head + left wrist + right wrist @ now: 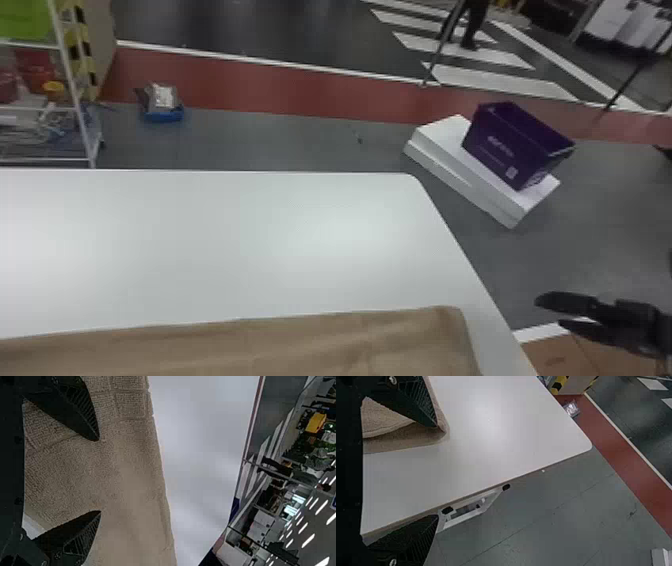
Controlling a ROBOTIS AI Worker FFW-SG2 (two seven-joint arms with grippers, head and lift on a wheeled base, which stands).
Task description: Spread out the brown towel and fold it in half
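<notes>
The left gripper (pixel 98 475) is standing open above the brown towel (pixel 130 475), its two fingers well apart with nothing between them. The right gripper (pixel 436 471) is also standing open and empty, one finger lining up over the towel's corner (pixel 440 433) and the other over the table's edge. The towel is lying on the white table (pixel 250 240), running along the near side towards the right edge, and at that corner it is looking layered, a curved hem (pixel 387 432) resting over more cloth. The step in hand is probably squaring up or smoothing the fold. Doing it well is going to mean matching corner to corner, keeping both grippers level, pinching only the layer that needs moving, and drawing it gently so the lower one isn't dragging or bunching. Light ripples are showing on top, so a soft outward stroke is likely helping more than a hard press. The head view is cutting off the towel's near part and its left end, so how fully it is doubled is staying uncertain. The right finger is covering part of the corner, and whether it is touching the cloth is being hard to tell.
</notes>
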